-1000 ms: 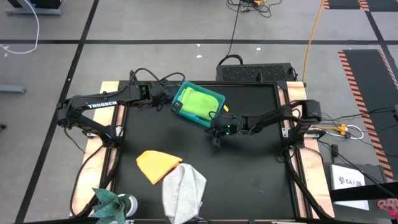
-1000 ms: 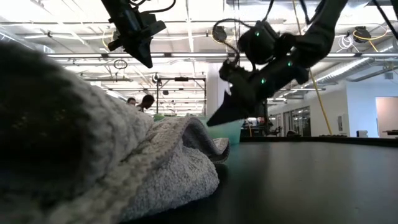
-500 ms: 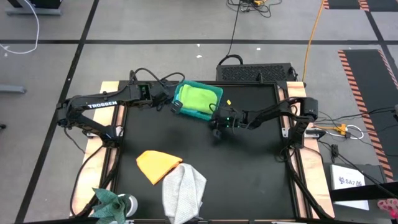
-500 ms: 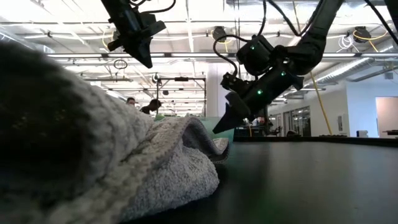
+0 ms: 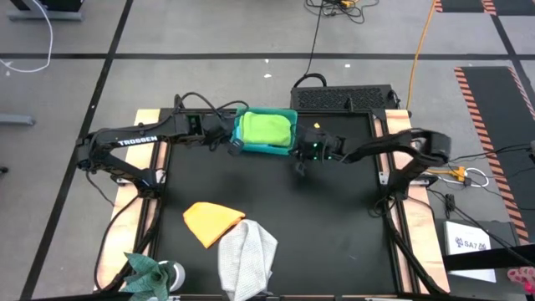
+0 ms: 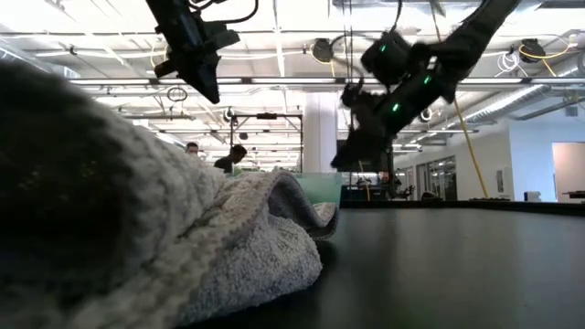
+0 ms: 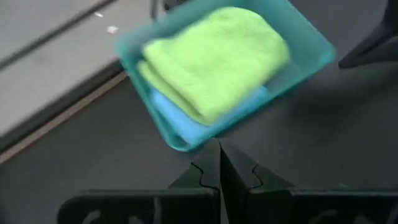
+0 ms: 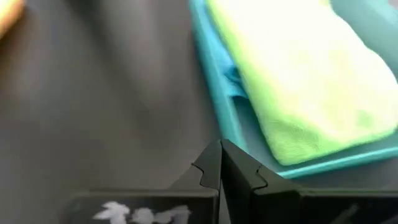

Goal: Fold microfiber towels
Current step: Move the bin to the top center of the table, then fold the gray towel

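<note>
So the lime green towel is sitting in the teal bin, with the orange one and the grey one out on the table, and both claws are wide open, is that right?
Not quite: both claws are shut, as each wrist view shows, left claw and right claw. The rest holds: in the high view the lime green towel lies in the teal bin, and the orange towel and grey towel lie on the table.

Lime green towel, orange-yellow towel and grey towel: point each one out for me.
lime green towel (image 5: 267, 128), high view, middle of its top face
orange-yellow towel (image 5: 211, 222), high view, its centre
grey towel (image 5: 247, 257), high view, its middle

Bare table (image 5: 334, 217) right of grey towel (image 5: 247, 257)
</note>
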